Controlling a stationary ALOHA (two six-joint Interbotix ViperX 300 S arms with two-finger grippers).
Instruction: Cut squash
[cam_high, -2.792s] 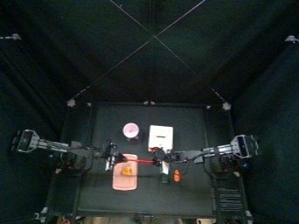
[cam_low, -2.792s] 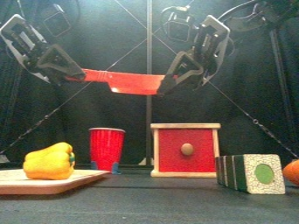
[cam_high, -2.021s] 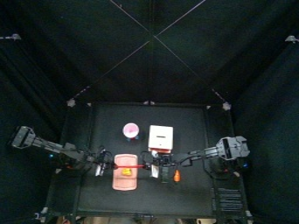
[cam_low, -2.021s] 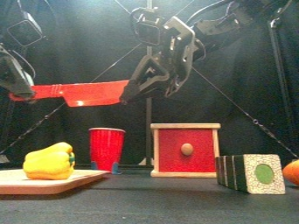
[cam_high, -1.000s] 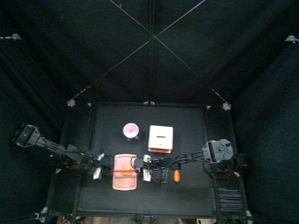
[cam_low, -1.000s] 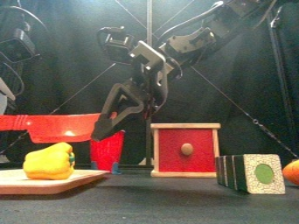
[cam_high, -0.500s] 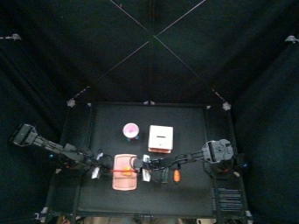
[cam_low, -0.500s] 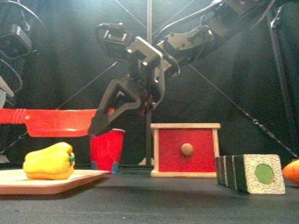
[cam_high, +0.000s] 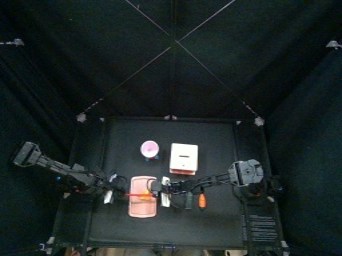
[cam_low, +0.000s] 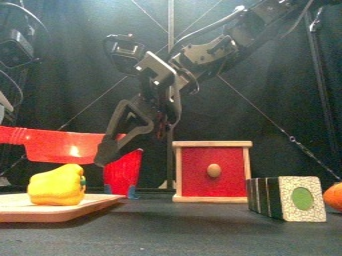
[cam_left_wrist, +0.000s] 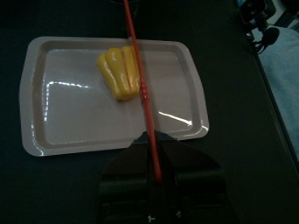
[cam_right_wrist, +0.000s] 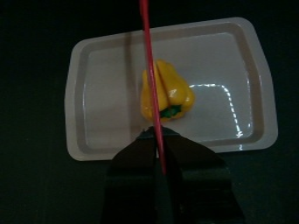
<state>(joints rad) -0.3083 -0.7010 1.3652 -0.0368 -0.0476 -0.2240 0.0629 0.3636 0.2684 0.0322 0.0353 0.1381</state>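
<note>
I saw both tools, left (cam_left_wrist: 149, 171) and right (cam_right_wrist: 163, 164), each clamped on the red knife (cam_low: 60, 143), bring it down just above the squash (cam_low: 56, 184), so I judged the cut imminent.

In the front view the red knife (cam_low: 54, 143) was cut off by the left edge, so its handle end and the left gripper did not show there. The right gripper (cam_low: 118, 152) covered the top of the red cup (cam_low: 122, 170). An orange thing (cam_low: 334, 196) was cut by the right edge. In the top view the things on the table (cam_high: 214, 135) were small. In both wrist views the jaws merged into one dark shape around the knife.
</note>
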